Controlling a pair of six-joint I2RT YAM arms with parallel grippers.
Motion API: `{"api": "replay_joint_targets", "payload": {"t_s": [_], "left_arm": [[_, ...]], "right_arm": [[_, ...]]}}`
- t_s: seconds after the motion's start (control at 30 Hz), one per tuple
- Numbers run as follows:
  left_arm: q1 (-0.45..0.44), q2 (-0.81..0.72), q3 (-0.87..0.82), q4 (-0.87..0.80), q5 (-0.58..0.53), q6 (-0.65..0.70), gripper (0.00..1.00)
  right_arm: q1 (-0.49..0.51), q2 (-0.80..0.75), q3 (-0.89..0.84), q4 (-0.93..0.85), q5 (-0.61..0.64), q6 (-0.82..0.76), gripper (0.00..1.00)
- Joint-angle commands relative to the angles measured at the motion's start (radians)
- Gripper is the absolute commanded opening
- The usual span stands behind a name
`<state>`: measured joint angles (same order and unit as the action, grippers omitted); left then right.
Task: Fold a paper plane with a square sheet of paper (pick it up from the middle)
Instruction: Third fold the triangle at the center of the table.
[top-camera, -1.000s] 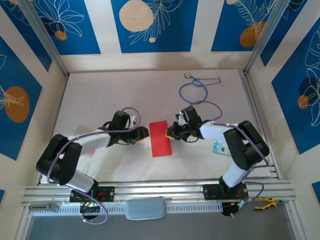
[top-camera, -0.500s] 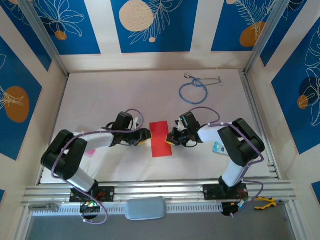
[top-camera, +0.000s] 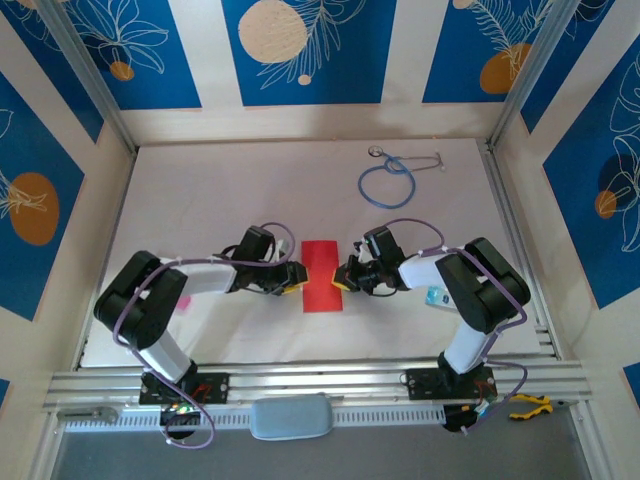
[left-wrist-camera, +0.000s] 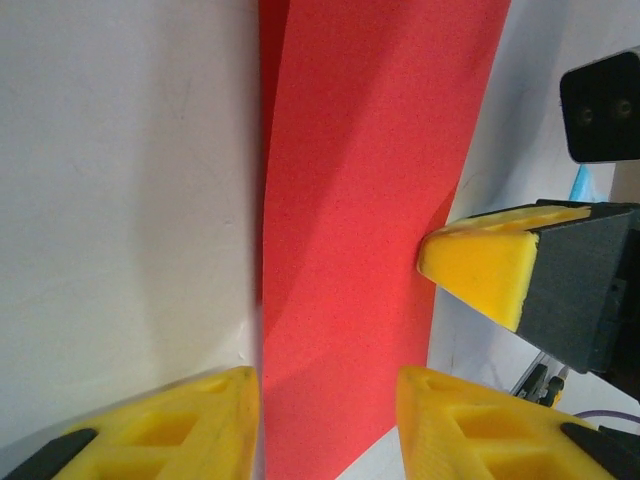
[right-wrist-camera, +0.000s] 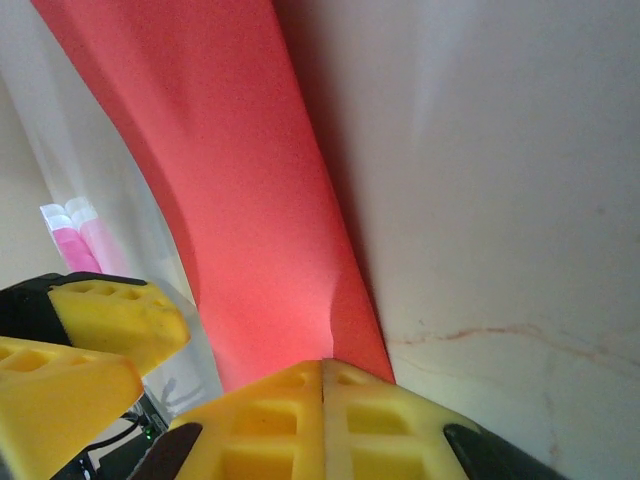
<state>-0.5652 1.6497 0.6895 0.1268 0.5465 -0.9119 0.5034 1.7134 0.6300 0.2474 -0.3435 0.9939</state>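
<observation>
The square sheet of paper (top-camera: 321, 276): close up, right fingers (right-wrist-camera: 322, 415) pinch its edge shut; left fingers (left-wrist-camera: 200, 425) gape around it.

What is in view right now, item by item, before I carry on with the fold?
red paper sheet: one, bright red, mid-table between the two grippers, showing as a narrow rectangle.
stethoscope: one, blue, far right part of the table.
pink item: one, pink, near left beside the left arm; too small to identify.
packet: one, light blue, near right beside the right arm.
hand tool: one, yellow and black, on the frame at the near right corner.
pad: one, grey-blue, middle of the near edge.
table: one, white.
left gripper: one, yellow fingers, open at the sheet's left edge.
right gripper: one, yellow fingers, shut on the sheet's right edge.
</observation>
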Motion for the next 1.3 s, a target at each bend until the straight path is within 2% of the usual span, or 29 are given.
{"api": "replay_joint_targets", "payload": {"t_s": [0.0,0.33,0.77,1.0,1.27], "left_arm": [[-0.016,0.025,0.028,0.002,0.014,-0.010,0.39],[-0.029,0.053,0.031,-0.008,-0.004,-0.016,0.35],[-0.032,0.009,0.044,-0.116,-0.096,0.030,0.38],[-0.032,0.022,0.048,-0.101,-0.076,0.030,0.38],[-0.034,0.059,0.047,-0.024,-0.013,-0.003,0.31]], "right_arm": [[-0.009,0.022,-0.029,-0.077,0.053,0.014,0.04],[-0.011,0.022,-0.027,-0.086,0.052,0.009,0.04],[-0.011,0.018,-0.031,-0.089,0.050,0.007,0.04],[-0.011,0.018,-0.031,-0.087,0.047,0.006,0.04],[-0.011,0.016,-0.032,-0.087,0.045,0.007,0.04]]}}
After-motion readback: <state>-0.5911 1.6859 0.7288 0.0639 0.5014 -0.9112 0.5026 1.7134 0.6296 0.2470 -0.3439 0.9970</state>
